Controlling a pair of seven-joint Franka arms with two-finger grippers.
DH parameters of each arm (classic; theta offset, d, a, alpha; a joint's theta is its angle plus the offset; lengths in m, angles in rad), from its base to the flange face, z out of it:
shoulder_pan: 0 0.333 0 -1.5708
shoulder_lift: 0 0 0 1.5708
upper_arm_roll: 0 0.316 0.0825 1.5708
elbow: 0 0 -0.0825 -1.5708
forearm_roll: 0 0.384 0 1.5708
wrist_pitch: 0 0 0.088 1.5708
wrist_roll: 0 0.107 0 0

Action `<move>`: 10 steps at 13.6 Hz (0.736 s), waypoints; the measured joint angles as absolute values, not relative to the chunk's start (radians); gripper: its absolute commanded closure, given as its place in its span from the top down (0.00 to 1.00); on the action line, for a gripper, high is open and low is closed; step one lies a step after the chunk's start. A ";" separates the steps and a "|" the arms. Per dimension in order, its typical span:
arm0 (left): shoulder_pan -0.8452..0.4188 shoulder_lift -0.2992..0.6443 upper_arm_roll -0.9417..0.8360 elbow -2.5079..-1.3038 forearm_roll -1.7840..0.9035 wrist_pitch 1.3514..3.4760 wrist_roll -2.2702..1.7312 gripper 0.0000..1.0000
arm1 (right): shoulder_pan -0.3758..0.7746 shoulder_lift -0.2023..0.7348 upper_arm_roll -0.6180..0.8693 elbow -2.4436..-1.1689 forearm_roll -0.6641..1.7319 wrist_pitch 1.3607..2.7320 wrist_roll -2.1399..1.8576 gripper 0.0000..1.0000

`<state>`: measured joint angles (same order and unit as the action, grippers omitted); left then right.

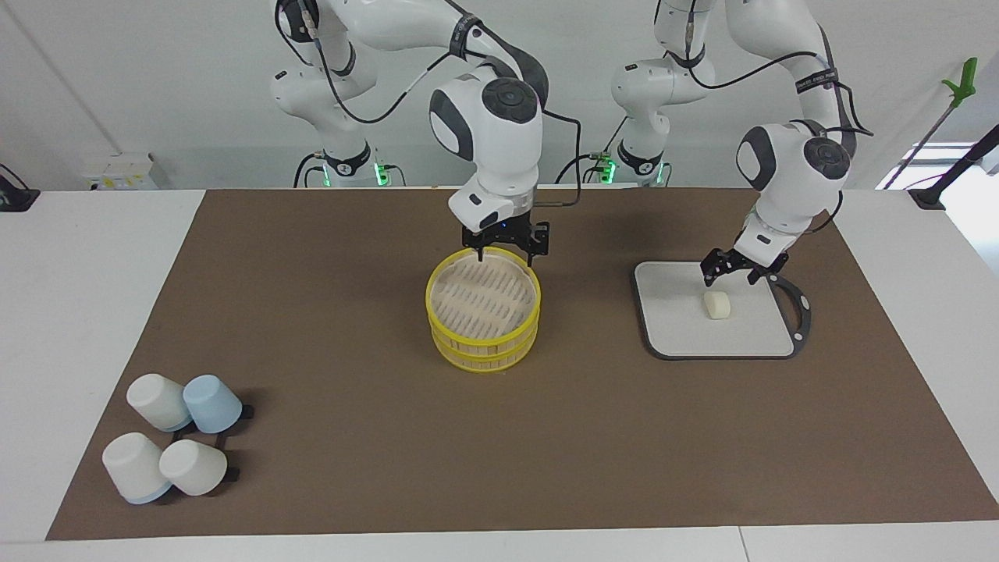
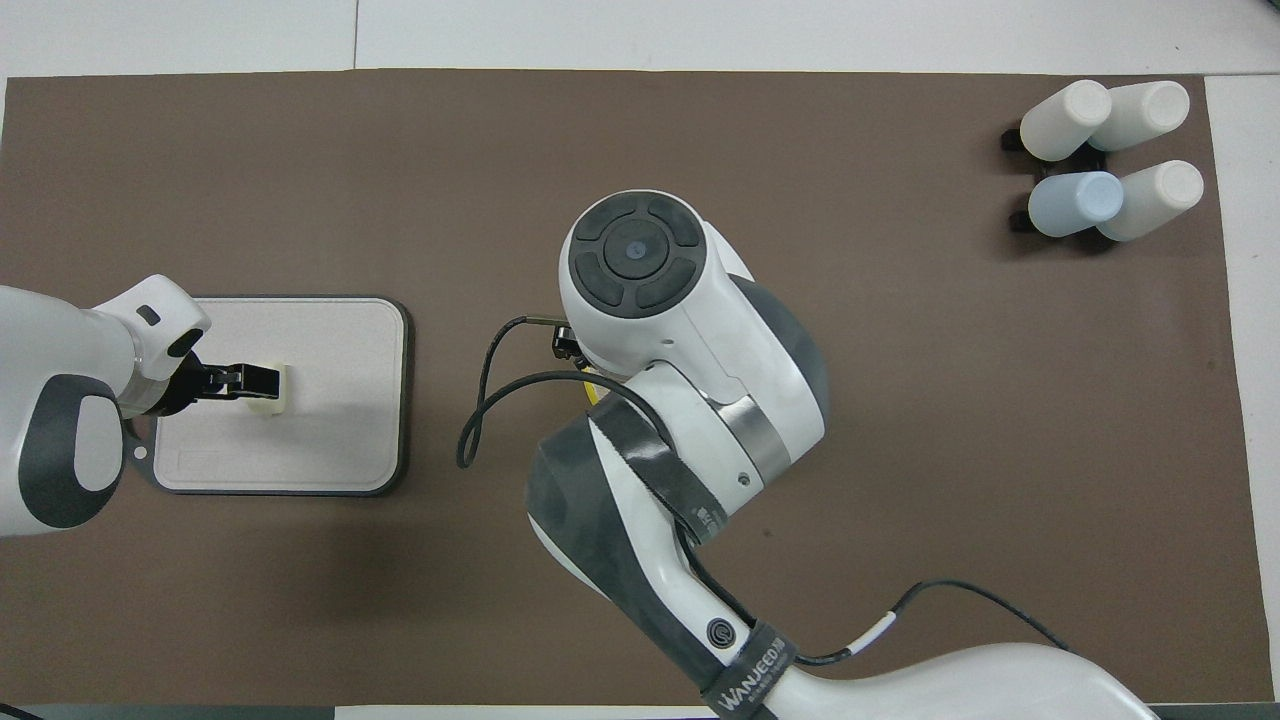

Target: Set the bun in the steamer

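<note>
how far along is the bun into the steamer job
Early stage; nothing is done. The bun lies on the grey tray, and the steamer has its lid on. In hand: the left pincer hangs open just above the bun, not gripping it; the right pincer is over the steamer's rim nearer the robots. Left: lift the lid, grasp the bun, carry it over, drop it in.

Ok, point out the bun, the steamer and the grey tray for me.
bun [image 1: 717,304], facing view, middle of its top.
steamer [image 1: 484,341], facing view, yellow rim of the lid at the front.
grey tray [image 1: 671,328], facing view, bare surface beside the bun.
</note>
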<state>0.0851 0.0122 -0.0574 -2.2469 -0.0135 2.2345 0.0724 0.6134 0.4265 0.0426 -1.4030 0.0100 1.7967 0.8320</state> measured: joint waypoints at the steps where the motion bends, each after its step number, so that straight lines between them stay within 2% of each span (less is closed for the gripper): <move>1: 0.085 0.024 -0.058 -2.260 -0.013 2.269 0.072 0.98 | 0.626 0.451 0.043 -1.389 0.010 1.819 0.836 0.92; 2: 0.085 0.034 -0.059 -2.271 -0.013 2.295 0.072 0.94 | 0.641 0.466 0.043 -1.384 0.010 1.835 0.837 0.91; 4: 0.085 0.045 -0.061 -2.280 -0.013 2.318 0.072 0.93 | 0.666 0.476 0.043 -1.383 0.009 1.841 0.841 0.87; 10: 0.085 0.053 -0.062 -2.282 -0.013 2.343 0.072 0.93 | 0.672 0.491 0.036 -1.433 0.009 1.908 0.841 0.81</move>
<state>0.0851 0.0533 -0.0620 -2.2821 -0.0135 2.3428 0.0724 0.6717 0.4906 0.0365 -1.4328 0.0093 1.9082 0.8413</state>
